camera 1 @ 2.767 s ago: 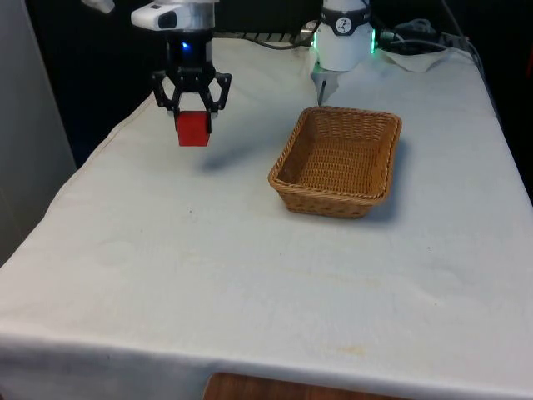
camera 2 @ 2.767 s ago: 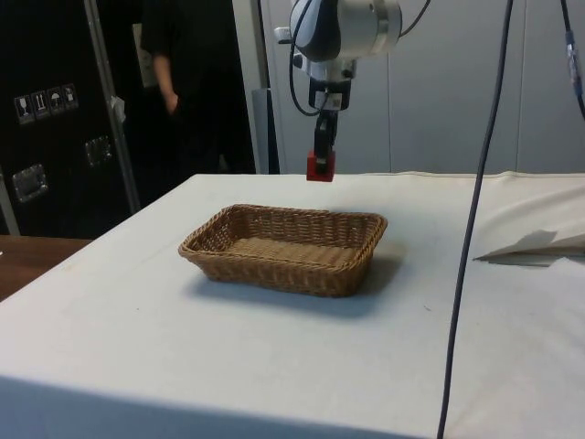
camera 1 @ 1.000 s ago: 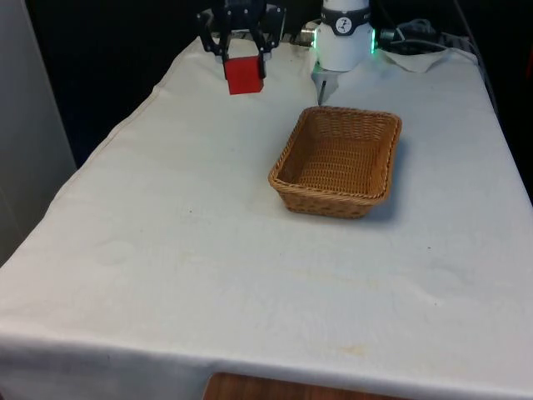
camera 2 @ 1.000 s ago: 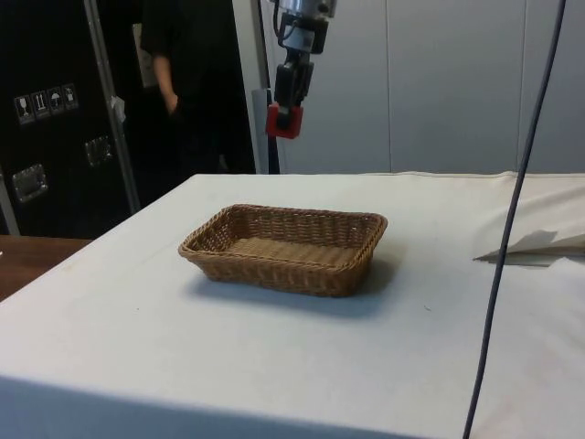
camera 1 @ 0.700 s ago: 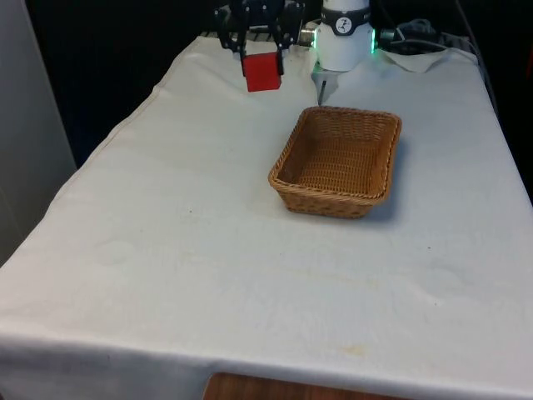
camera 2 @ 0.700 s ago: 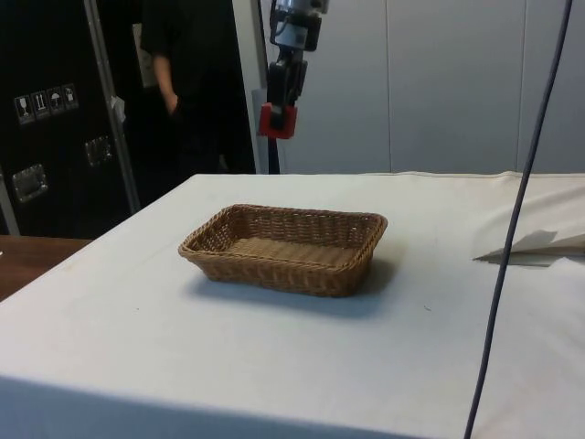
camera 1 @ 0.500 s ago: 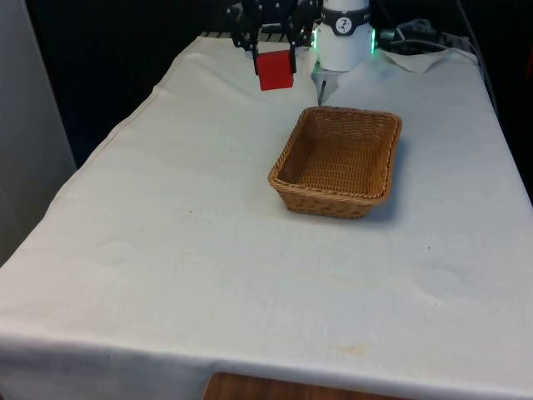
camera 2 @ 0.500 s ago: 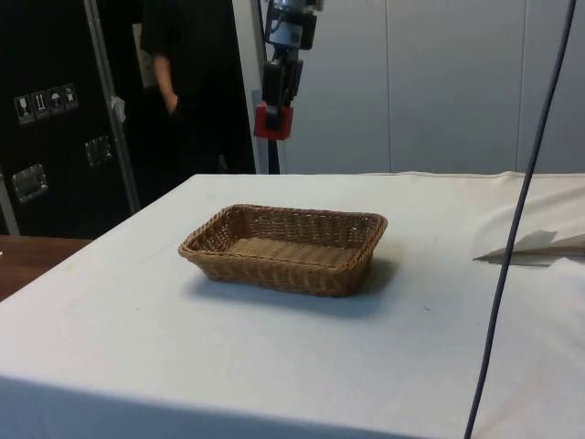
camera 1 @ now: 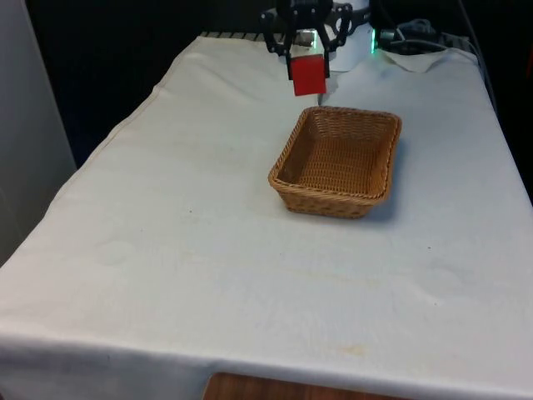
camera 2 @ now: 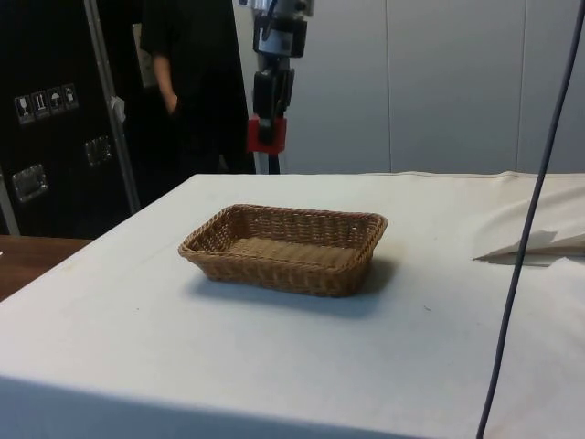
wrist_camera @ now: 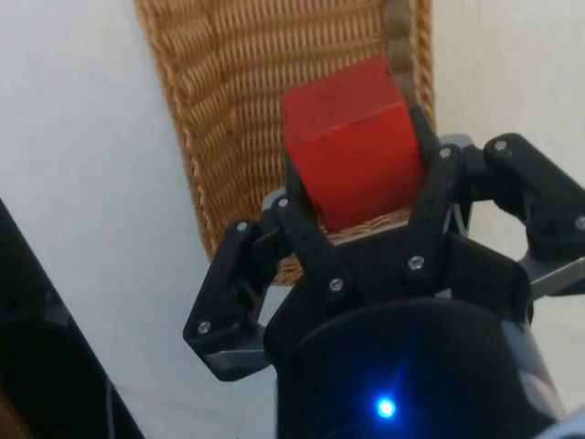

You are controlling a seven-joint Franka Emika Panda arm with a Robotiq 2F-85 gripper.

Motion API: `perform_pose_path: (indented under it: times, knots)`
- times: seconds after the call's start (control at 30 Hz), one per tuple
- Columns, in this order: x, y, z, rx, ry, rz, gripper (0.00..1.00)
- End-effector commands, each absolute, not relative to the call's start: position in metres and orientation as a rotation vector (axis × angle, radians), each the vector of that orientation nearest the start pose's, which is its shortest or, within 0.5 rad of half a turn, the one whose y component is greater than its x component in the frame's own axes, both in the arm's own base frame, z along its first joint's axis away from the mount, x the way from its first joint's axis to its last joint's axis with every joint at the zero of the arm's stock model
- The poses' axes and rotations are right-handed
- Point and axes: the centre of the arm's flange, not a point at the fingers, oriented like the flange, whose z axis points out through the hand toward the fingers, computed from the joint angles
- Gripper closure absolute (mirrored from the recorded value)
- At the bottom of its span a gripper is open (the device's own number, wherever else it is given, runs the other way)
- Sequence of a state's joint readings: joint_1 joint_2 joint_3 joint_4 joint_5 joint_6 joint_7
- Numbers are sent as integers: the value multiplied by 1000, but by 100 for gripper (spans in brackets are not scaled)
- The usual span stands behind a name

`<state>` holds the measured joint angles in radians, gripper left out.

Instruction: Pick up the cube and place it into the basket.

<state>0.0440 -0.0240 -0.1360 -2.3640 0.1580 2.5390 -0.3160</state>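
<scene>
1. Wicker basket (camera 1: 337,162): you see it on the cloth (camera 1: 208,250), toward the front view's right; nothing lies inside it.
2. Red cube (camera 1: 308,75): your gripper (camera 1: 307,60) grasps it between its two fingers, high in the air, beyond the basket's far rim and a little to the front view's left.
3. In the wrist view the cube (wrist_camera: 355,139) sits clamped above the basket's weave (wrist_camera: 274,82) and rim.
4. In the side view the cube (camera 2: 266,133) hangs well above the basket (camera 2: 283,247).
5. White cloth covers the table; a person (camera 2: 178,82) in dark clothing stands behind it, beside dark cabinets (camera 2: 46,119).
</scene>
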Motion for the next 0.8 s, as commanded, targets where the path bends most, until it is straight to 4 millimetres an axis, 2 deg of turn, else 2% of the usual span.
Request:
perform_pose_path:
  times: [0.0, 0.1, 0.37, 0.4, 0.6, 0.77]
  knots:
    - [514, -45, 350, -3072, -154, -332, 98]
    - [513, -38, 347, -3059, -167, -317, 98]
    - [514, -5, 311, -3074, -184, -316, 98]
    - [514, -7, 315, -3062, -189, -308, 98]
    - [512, 5, 290, -3071, -202, -306, 98]
    - [505, 3, 272, -3071, -224, -288, 98]
